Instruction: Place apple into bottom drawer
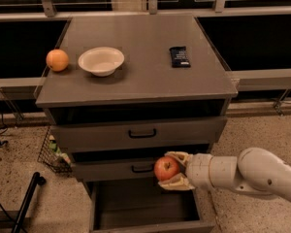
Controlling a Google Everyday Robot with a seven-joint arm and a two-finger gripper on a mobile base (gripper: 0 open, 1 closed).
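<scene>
The red apple [166,168] is held in my gripper [171,170], which is shut on it from the right. My white arm [247,173] reaches in from the lower right. The apple hangs in front of the middle drawer's front, just above the open bottom drawer [145,208]. The bottom drawer is pulled out at the foot of the grey cabinet [136,76] and its dark inside shows nothing in it.
On the cabinet top sit an orange [57,60] at the left, a white bowl [101,60] and a dark snack packet [179,56]. A wire basket [52,152] stands on the floor left of the cabinet. A black pole [26,200] leans at the lower left.
</scene>
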